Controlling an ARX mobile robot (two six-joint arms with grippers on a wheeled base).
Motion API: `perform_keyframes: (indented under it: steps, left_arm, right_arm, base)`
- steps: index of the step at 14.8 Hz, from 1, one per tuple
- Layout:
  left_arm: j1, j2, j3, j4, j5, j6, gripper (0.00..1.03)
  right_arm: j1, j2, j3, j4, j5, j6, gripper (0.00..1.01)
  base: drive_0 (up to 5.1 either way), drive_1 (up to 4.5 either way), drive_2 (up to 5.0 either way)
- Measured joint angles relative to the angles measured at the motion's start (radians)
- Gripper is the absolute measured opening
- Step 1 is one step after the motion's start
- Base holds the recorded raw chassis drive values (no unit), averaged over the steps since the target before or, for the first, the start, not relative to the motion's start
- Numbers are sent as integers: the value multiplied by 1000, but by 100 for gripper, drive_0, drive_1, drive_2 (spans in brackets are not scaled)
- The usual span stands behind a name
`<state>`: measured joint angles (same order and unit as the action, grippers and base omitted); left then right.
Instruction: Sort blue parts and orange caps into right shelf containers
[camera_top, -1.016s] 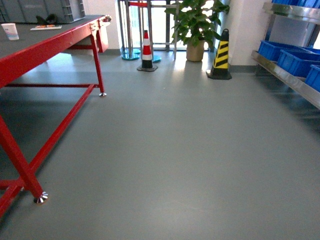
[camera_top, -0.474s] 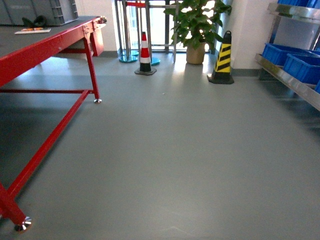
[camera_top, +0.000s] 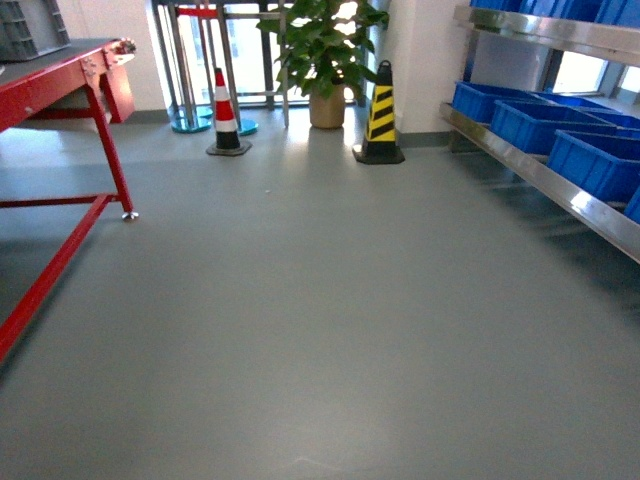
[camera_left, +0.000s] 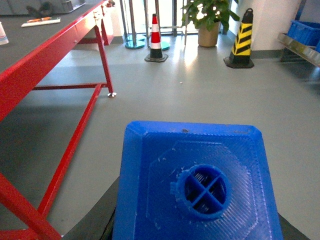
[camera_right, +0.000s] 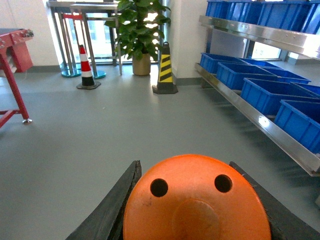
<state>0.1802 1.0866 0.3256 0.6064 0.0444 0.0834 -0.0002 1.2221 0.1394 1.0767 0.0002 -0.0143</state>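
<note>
Floor of plain grey fills most of the head view, with neither arm visible there. The right shelf, a stainless-steel rack, runs along the right edge, and a row of blue containers sits on its lower level; more bins stand on the upper level. At the far wall stand a potted plant, a yellow-and-black striped cone just right of it, and a red-and-white cone to the left. A red table occupies the left edge.

In the left wrist view, the left gripper is closed around a blue part, whose top face with a small round stud fills the lower frame; dark finger pads show at both lower corners, pressed to its sides. The red table lies to the left beyond it.

In the right wrist view, the right gripper clamps an orange cap, its flat top with two small dark holes facing the camera, black fingers hugging it on either side. Beyond it the shelf and its containers extend along the right side, well apart from the cap.
</note>
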Motion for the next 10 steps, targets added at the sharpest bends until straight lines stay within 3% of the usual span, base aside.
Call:
perform_keyframes:
  steps: [10]
  left_arm:
    - [0, 0, 0, 0, 0, 0, 45]
  right_arm:
    - [0, 0, 0, -1, 0, 0, 43]
  base:
    - [-159, -159, -159]
